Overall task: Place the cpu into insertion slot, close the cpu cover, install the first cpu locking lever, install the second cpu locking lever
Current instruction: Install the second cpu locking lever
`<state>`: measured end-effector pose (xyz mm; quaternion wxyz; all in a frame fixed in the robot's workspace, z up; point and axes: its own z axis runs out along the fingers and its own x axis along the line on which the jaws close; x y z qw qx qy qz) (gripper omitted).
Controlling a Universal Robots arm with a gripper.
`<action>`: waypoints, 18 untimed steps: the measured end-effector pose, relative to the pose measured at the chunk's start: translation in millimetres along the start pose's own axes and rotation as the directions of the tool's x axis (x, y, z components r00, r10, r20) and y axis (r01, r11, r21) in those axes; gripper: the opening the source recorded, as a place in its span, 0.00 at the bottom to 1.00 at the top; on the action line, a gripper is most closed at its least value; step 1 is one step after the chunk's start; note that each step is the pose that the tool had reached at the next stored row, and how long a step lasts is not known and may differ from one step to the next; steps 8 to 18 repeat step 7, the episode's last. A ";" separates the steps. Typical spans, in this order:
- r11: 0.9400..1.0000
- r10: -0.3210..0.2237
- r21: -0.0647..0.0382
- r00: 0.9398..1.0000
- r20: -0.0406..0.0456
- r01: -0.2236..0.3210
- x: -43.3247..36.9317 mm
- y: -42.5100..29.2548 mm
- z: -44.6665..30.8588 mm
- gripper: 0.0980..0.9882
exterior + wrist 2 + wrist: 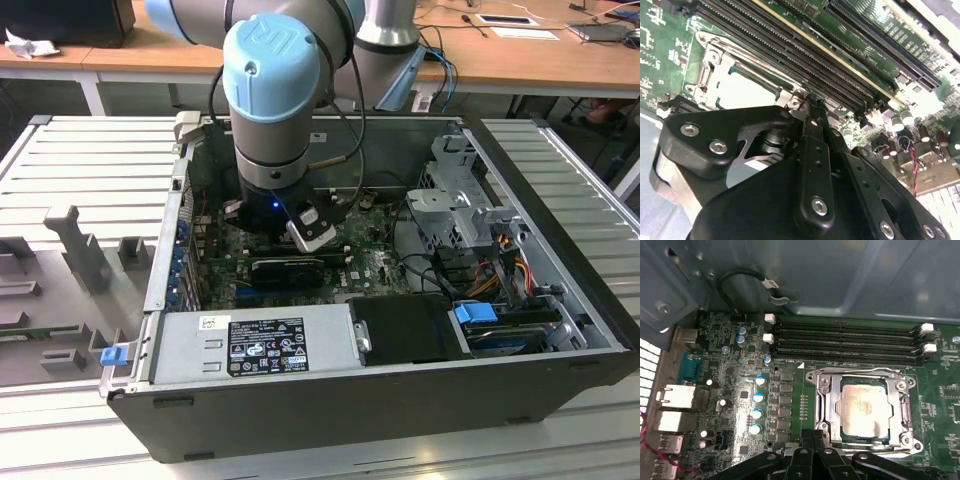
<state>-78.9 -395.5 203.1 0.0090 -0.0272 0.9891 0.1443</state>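
The cpu (863,410) already sits in the insertion slot (826,405), cpu cover (903,412) down around it; the hand (812,437), fingers pinched together and empty, hovers at the socket's edge.

The hand (812,440) hides the insertion slot's (826,395) near edge.

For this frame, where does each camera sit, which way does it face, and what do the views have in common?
Exterior view: off the arm, above the open grey computer case, looking down; the blue-capped arm reaches inside.
First wrist view: on the arm, looking down at the pale square cpu under the silvery cpu cover; black gripper at the edge.
Second wrist view: on the arm, low over the green motherboard; gripper linkage in front.
Both wrist views share the cpu.
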 end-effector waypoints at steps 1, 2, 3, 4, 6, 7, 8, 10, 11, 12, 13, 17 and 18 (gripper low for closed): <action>1.000 0.000 0.000 1.000 0.000 0.000 0.0 0.4 -1.5 0.01; 1.000 0.000 0.000 1.000 0.000 0.000 -0.1 0.7 -2.5 0.01; 1.000 0.000 0.000 1.000 0.000 0.000 -0.1 1.0 -3.3 0.01; 1.000 0.000 0.000 1.000 0.000 0.000 -0.1 1.4 -4.7 0.01; 1.000 0.000 0.000 1.000 0.000 0.000 -0.1 1.9 -6.6 0.01; 1.000 0.000 -0.001 1.000 0.000 0.000 -0.2 2.1 -6.9 0.01; 1.000 0.000 -0.001 1.000 0.000 0.000 -0.2 2.1 -6.9 0.01; 1.000 0.000 -0.001 1.000 0.000 0.000 -0.2 2.1 -6.9 0.01; 1.000 0.000 -0.001 1.000 0.000 0.000 -0.2 2.1 -6.9 0.01; 1.000 0.000 -0.001 1.000 0.000 0.000 -0.2 2.1 -6.9 0.01; 1.000 0.000 -0.001 1.000 0.000 0.000 -0.2 2.1 -6.9 0.01; 1.000 0.000 -0.001 1.000 0.000 0.000 -0.2 2.1 -6.9 0.01; 1.000 0.000 -0.001 1.000 0.000 0.000 -0.2 2.1 -6.9 0.01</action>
